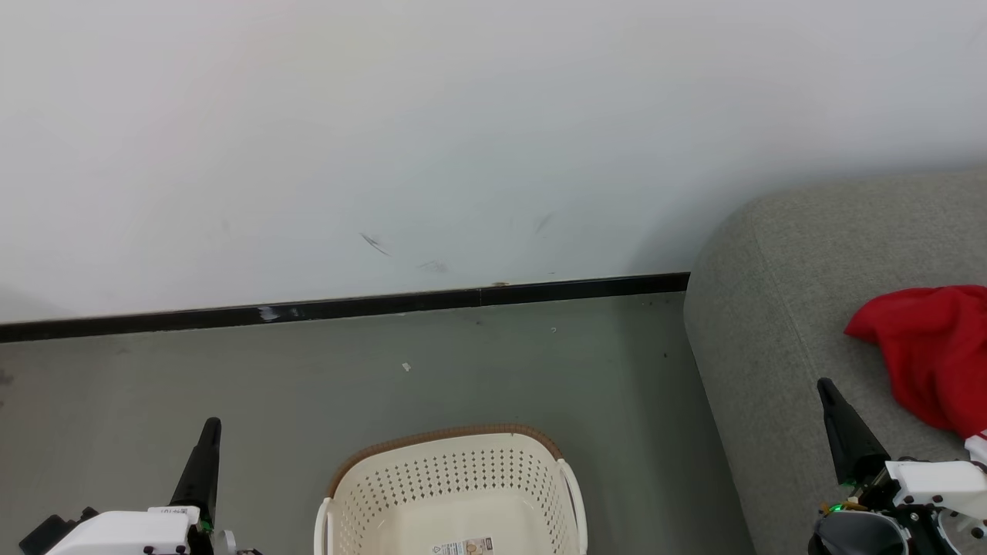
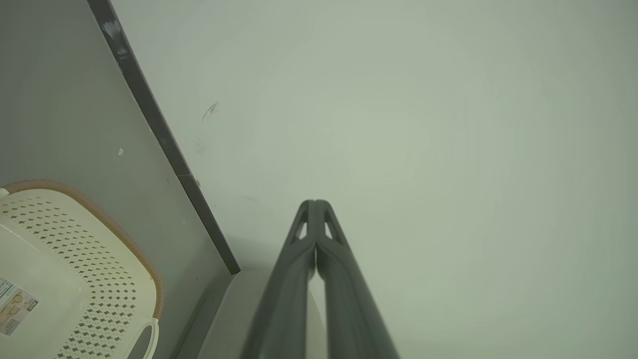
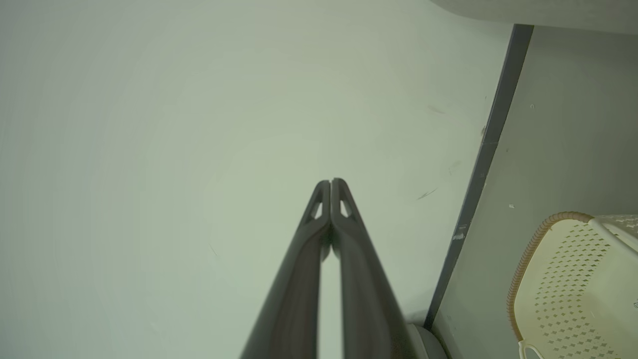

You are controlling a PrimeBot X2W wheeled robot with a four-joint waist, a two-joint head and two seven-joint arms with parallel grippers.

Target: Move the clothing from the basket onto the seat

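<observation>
The left end effector [image 2: 315,203] is closed tight, tip against tip, with nothing held and nothing touched; it stands at the near left above the floor [image 1: 463,362], pointing toward the far wall [image 1: 463,116]. The right end effector [image 3: 330,180] is in the same condition: fully closed, empty and in contact with nothing. In the head view it appears at the near right against the near part of the seat [image 1: 779,254], close to the clothing [image 1: 933,347] but apart from it. The clothing lies as a red heap on top of the seat at the far right, with white trim [image 1: 978,445] showing at its near end; whether it is one garment or two cannot be determined. The basket [image 1: 455,470] stands upright on the floor at near centre, between the two end effectors and left of the seat. Its visible interior shows perforated cream wall and a printed label [image 1: 463,547] on the bottom. A black skirting board [image 1: 347,308] runs along the foot of the wall.
</observation>
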